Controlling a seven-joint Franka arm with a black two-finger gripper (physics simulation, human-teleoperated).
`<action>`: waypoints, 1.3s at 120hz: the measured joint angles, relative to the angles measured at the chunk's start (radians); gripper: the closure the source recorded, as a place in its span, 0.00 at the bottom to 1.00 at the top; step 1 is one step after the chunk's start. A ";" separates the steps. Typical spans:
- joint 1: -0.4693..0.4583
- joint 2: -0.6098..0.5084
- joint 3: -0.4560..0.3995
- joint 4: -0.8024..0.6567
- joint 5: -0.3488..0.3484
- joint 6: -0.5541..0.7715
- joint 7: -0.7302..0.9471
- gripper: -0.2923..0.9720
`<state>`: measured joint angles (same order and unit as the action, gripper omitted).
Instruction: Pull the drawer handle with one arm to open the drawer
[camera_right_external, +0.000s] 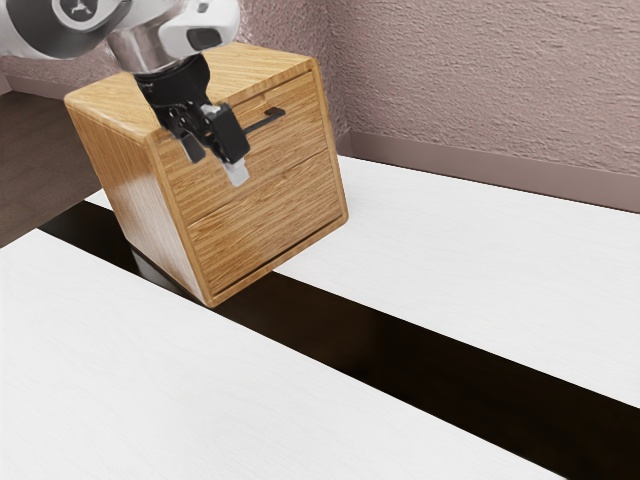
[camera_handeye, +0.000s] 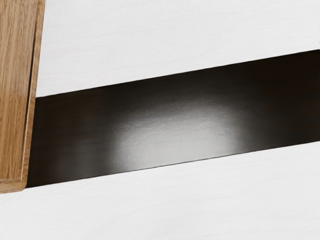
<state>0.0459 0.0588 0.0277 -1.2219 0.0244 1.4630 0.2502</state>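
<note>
A wooden box (camera_right_external: 135, 190) with two drawers is seen on the white table (camera_right_external: 480, 250), tipped a little to one side. The top drawer (camera_right_external: 300, 125) is set high in the front of the box. Its thin black handle (camera_right_external: 268, 117) sticks out from the drawer front. The drawer looks shut or nearly shut, as no clear gap can be made out.

The black gripper (camera_right_external: 218, 160) is held right in front of the top drawer, at the end of the handle nearer the exterior view's left. It cannot be told whether the gripper is open, closed, or closed on the handle.

In the wrist view, the side of the wooden box (camera_handeye: 15, 90) is seen beside a dark stripe (camera_handeye: 175, 130) in the table (camera_handeye: 175, 40).

The step in hand is judged to be the reaching and grabbing of the handle. The pull has not been done yet. Next, the handle must be held tight from both sides. Then it should be pulled straight out from the front of the box, slowly, so that it does not slip free and the box is not dragged along
</note>
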 joint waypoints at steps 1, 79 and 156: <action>-0.002 0.000 0.000 -0.001 0.000 0.006 0.004 0.23; 0.015 0.037 0.053 -0.016 0.029 0.253 0.178 0.23; 0.068 0.104 0.110 -0.024 0.030 0.417 0.233 0.23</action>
<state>0.1137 0.1623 0.1380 -1.2462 0.0541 1.8800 0.4833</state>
